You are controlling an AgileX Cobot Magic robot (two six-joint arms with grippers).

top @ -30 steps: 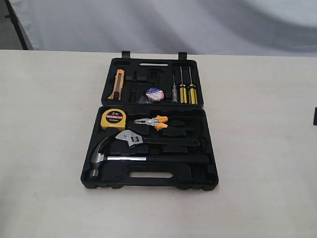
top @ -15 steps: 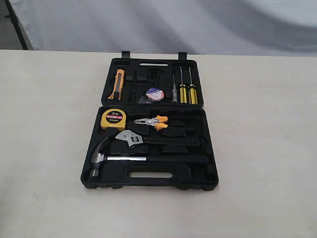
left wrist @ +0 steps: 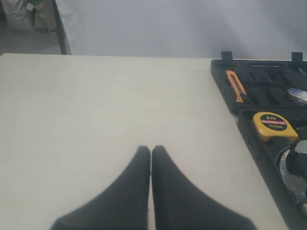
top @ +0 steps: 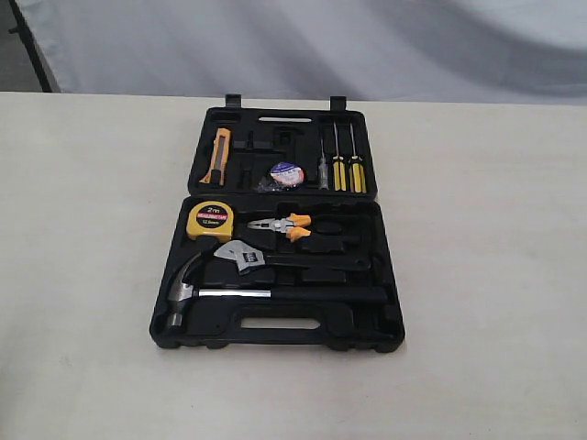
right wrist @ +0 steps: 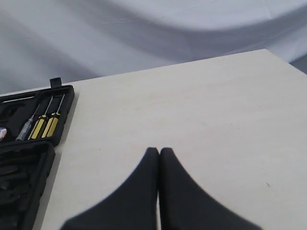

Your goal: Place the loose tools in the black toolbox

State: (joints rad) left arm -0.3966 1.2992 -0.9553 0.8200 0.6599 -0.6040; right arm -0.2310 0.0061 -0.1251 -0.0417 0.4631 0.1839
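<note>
Two tools are in view, and both are clenched. The left tool [left wrist: 151, 149] has its black fingers pressed flat together with nothing held. The right tool [right wrist: 159, 151] is closed the same way and is also empty. Each hangs over bare bench [top: 83, 275].

The black toolbox [top: 275, 341] lies open and flat on the bench, well apart from both pairs of fingertips. It is ahead of the left tool and off toward the right tool's side, and ahead of the right tool and off toward the left tool's side, so it sits between them.

All three loose items already lie inside it.
- **Claw hammer** [top: 266, 294]: it rests in the long recess of the half nearer the tools, just beyond the slot handle. Its steel head points toward the left tool's side and its black handle toward the right tool's side.
- **Adjustable wrench** [top: 252, 258]: it lies just beyond the hammer and roughly parallel to it, head end toward the left tool's side.
- **Tape roll** [top: 286, 174]: it sits in its clear wrapper near the middle of the half farther from the tools.

Beyond the wrench in the nearer half, a yellow tape measure [top: 210, 221] sits toward the left tool's side, with orange-handled pliers [top: 284, 225] just beside it. In the farther half, an orange utility knife [top: 216, 156] lies toward the left tool's side. A row of screwdrivers [top: 347, 172], two with yellow handles, lies toward the right tool's side, and the tape roll sits between the knife and the screwdrivers.
</note>
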